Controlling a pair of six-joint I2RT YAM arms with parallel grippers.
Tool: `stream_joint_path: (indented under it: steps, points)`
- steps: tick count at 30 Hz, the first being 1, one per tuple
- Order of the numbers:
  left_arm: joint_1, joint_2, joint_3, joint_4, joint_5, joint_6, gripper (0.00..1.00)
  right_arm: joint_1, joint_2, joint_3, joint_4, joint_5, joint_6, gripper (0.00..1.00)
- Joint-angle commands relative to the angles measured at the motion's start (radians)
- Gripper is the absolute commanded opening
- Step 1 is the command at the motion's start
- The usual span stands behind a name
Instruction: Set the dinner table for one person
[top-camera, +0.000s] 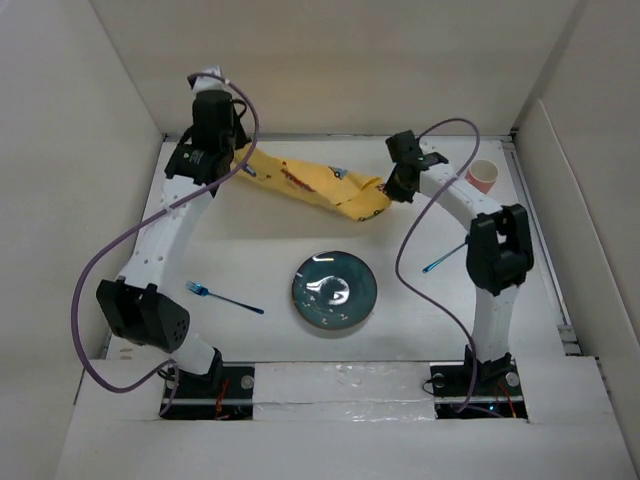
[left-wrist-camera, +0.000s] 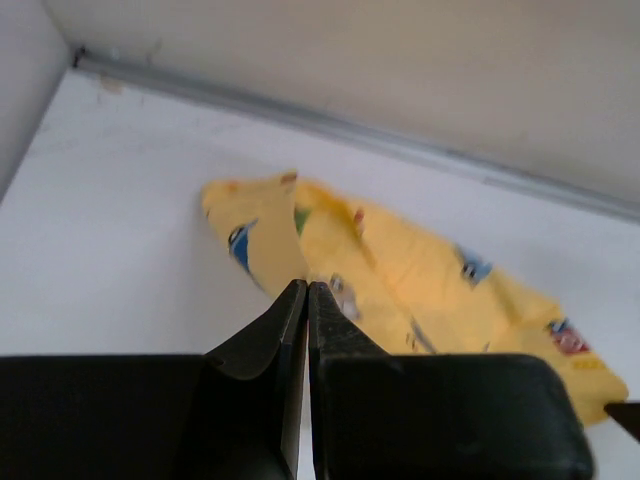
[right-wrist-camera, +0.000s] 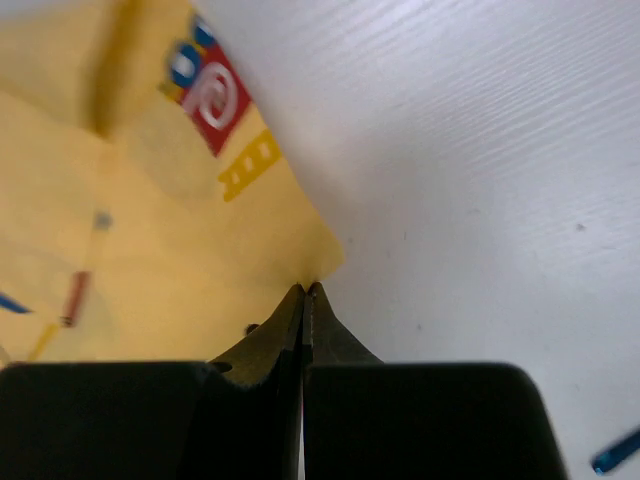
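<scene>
Dinner table w/ placemat, prob. bunched

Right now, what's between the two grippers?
Only the yellow placemat, bunched, spanning from the left gripper to the right gripper, each shut on one end. The top view shows the whole span.

White arm links, black joints, purple cables, black gripper fingers

On dinner table: placemat behind plate; fork left.
</scene>
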Motion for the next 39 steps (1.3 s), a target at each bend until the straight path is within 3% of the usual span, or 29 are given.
stream_joint_path:
  steps: [1, 4, 6, 8, 13, 17, 20, 22, 23, 28, 29, 31, 32, 35, 37, 39]
  points:
    - [0.0, 0.016, 0.266, -0.024, -0.024, 0.052, 0.0, 0.019, -0.329, 0.033, 0.076, 0.083, -0.1, 0.0]
    - [0.024, 0.062, 0.495, -0.102, -0.112, 0.092, 0.0, 0.033, -0.492, 0.071, 0.053, 0.103, -0.157, 0.0]
    - [0.064, 0.058, 0.568, -0.12, -0.071, 0.076, 0.0, 0.043, -0.558, 0.085, 0.039, 0.12, -0.172, 0.0]
    - [0.118, 0.016, 0.567, -0.116, -0.008, 0.036, 0.0, 0.034, -0.63, 0.103, 0.021, 0.116, -0.175, 0.0]
    - [0.118, -0.016, 0.484, -0.073, -0.017, 0.002, 0.0, -0.041, -0.665, 0.188, 0.009, 0.042, -0.2, 0.0]
    - [0.118, 0.018, 0.421, -0.001, -0.006, -0.024, 0.0, -0.116, -0.548, 0.345, 0.013, -0.042, -0.22, 0.0]
    - [0.127, 0.102, 0.462, 0.019, 0.003, -0.032, 0.0, -0.159, -0.409, 0.431, 0.033, -0.116, -0.215, 0.0]
    - [0.15, 0.227, 0.575, -0.004, 0.064, -0.061, 0.0, -0.214, -0.225, 0.648, -0.025, -0.207, -0.168, 0.0]
    - [0.15, 0.228, 0.576, -0.004, 0.064, -0.061, 0.0, -0.214, -0.224, 0.65, -0.025, -0.231, -0.167, 0.0]
    - [0.212, 0.376, 0.815, -0.036, 0.236, -0.154, 0.0, -0.257, -0.021, 1.025, -0.061, -0.272, -0.122, 0.0]
    - [0.212, 0.372, 0.834, -0.035, 0.247, -0.174, 0.0, -0.271, -0.02, 1.039, -0.048, -0.35, -0.079, 0.0]
    - [0.212, 0.343, 0.814, 0.01, 0.27, -0.188, 0.0, -0.291, -0.054, 0.96, 0.057, -0.387, -0.046, 0.0]
    - [0.212, 0.273, 0.721, 0.068, 0.274, -0.203, 0.0, -0.302, -0.13, 0.888, 0.114, -0.406, -0.039, 0.0]
    - [0.212, 0.199, 0.635, 0.131, 0.271, -0.2, 0.0, -0.311, -0.169, 0.823, 0.114, -0.427, -0.055, 0.0]
    - [0.212, 0.151, 0.494, 0.16, 0.259, -0.193, 0.0, -0.311, -0.201, 0.753, 0.117, -0.44, -0.094, 0.0]
    - [0.212, 0.081, 0.32, 0.203, 0.261, -0.193, 0.0, -0.311, -0.284, 0.548, 0.155, -0.429, -0.106, 0.0]
